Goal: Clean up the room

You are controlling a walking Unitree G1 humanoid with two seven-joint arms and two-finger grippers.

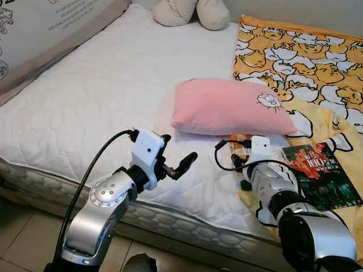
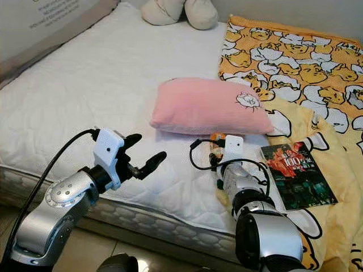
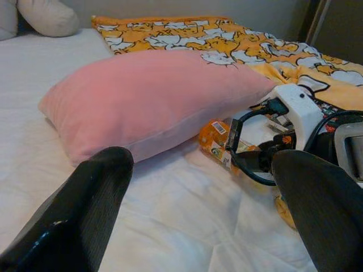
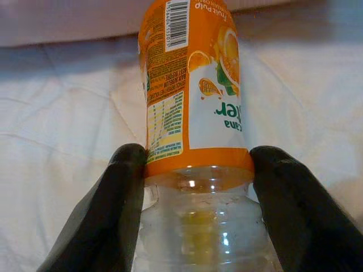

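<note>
Right gripper (image 4: 195, 187) fingers pinch the orange bottle (image 4: 193, 85), lying on the bed (image 1: 113, 90) beside the pink pillow (image 1: 227, 107). Left gripper (image 3: 210, 209) hovers nearby, fingers wide.

clear plastic bottle (image 4: 193, 141) with orange juice label, lying on its side on white mattress (image 1: 113, 102), just beside front edge of pink pillow (image 1: 227, 107). nearly empty, label barcode facing up. dark-covered book (image 1: 321, 173) lying flat, face up, on yellow cartoon-print blanket (image 1: 306, 62) nearby.
</note>
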